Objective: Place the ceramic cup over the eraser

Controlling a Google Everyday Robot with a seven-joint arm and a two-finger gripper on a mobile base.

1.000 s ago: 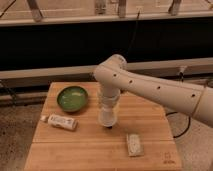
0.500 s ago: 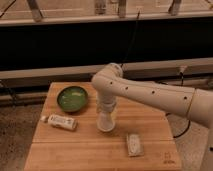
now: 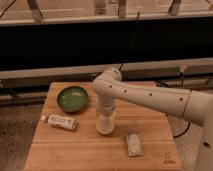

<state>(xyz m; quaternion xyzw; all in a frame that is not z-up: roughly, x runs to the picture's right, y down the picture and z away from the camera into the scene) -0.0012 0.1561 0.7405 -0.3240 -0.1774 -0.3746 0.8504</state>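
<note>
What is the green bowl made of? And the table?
The bowl looks like glazed ceramic or plastic: smooth green, slightly shiny. The table looks like wood: tan planks with visible seams. The tool is at the table's middle.

Pretty warm, yellowish indoor light, seems to come from overhead; the wooden table [image 3: 75, 145] is evenly lit, no harsh glare; whole shot is soft and blocky; the gripper [image 3: 105, 125] low over the table middle blurs into a pale smear; dark band behind is murky; shadows faint.
</note>
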